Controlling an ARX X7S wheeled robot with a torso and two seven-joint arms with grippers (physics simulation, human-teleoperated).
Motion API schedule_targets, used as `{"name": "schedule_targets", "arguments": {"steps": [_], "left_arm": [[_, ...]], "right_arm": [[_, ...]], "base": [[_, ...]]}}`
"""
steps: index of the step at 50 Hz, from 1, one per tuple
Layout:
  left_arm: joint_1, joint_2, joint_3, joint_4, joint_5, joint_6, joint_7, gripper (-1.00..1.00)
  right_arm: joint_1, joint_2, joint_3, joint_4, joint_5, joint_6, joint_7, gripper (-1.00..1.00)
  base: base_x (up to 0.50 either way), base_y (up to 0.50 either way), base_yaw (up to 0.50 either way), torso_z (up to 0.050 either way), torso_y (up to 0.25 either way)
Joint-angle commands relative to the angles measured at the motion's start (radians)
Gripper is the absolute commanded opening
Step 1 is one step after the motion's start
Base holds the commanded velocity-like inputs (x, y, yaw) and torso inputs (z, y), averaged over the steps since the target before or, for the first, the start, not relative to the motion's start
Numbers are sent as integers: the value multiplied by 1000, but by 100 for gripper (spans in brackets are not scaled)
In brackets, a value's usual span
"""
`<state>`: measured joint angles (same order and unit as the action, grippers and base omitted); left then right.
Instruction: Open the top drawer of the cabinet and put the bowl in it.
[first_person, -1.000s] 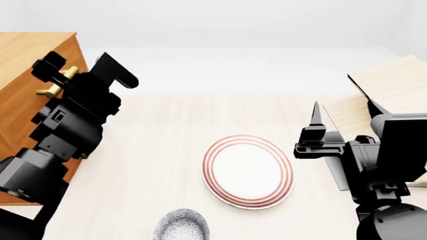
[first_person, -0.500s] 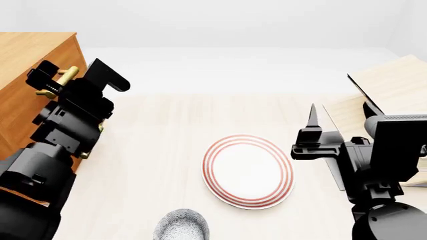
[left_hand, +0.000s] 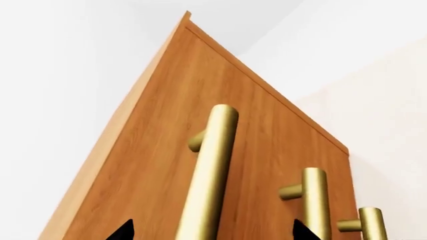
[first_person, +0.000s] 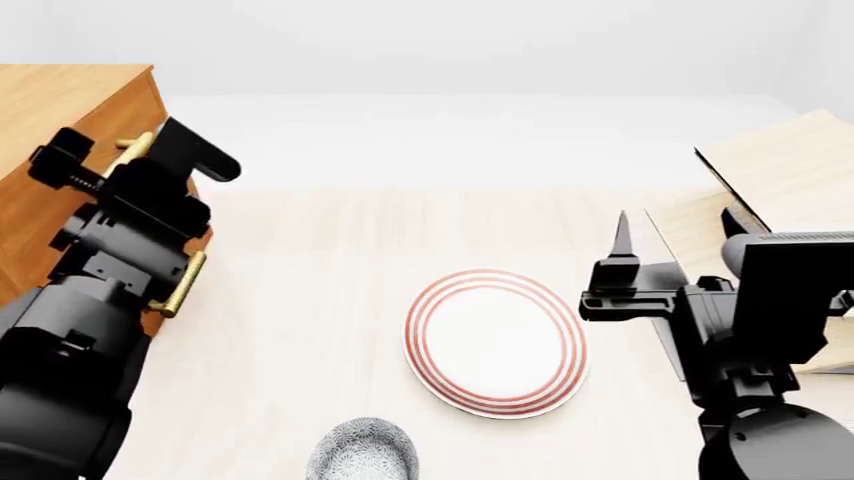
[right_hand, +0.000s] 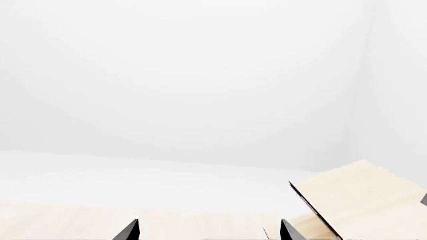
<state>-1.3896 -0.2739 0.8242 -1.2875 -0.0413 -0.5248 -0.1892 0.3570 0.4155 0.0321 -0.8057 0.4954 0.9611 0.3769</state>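
The orange-brown cabinet (first_person: 54, 110) stands at the left, its drawer fronts flush. My left gripper (first_person: 127, 156) is up against it, open. In the left wrist view the top drawer's brass bar handle (left_hand: 210, 170) runs between the two dark fingertips (left_hand: 123, 231) of the left gripper (left_hand: 211, 233), with gaps on both sides. The speckled grey-blue bowl (first_person: 363, 452) sits at the near edge of the head view, apart from both arms. My right gripper (first_person: 622, 250) hovers open and empty right of the plate; its view shows nothing within the right gripper (right_hand: 209, 233).
A white plate with red rings (first_person: 497, 340) lies in the middle of the pale floor surface. A pale wooden tilted rack (first_person: 787, 170) stands at the right, close to my right arm. Two lower brass handles (left_hand: 313, 200) show on the cabinet front.
My left arm has moved left to the cabinet, bringing its open fingers around the top handle. The right arm has crept slightly left. Bowl and plate are unmoved.
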Motion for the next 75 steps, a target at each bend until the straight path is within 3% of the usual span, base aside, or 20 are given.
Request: {"name": "schedule_targets", "arguments": {"steps": [1, 2, 36, 51, 75], "left_arm": [[1, -4, -18, -20, 3, 6, -6, 100], [1, -4, -19, -20, 4, 8, -7, -100], [22, 19, -36, -10, 23, 83, -17, -100], [112, -55, -39, 358, 13, -81, -8, -100], [165, -74, -25, 489, 13, -118, -1, -100]], "right_arm": [[-2, 0, -8, 8, 0, -8, 3, 100], [-1, 0, -8, 7, 1, -7, 3, 100], [-3, 0, -26, 34, 1, -33, 8, 100], [-5, 3, -30, 26, 6, -33, 15, 100], [-14, 6, -34, 41, 6, -57, 17, 100]], "base": [[0, 0, 0, 0, 0], [0, 0, 0, 0, 0], [0, 0, 0, 0, 0], [0, 0, 0, 0, 0], [0, 0, -1, 0, 0]]}}
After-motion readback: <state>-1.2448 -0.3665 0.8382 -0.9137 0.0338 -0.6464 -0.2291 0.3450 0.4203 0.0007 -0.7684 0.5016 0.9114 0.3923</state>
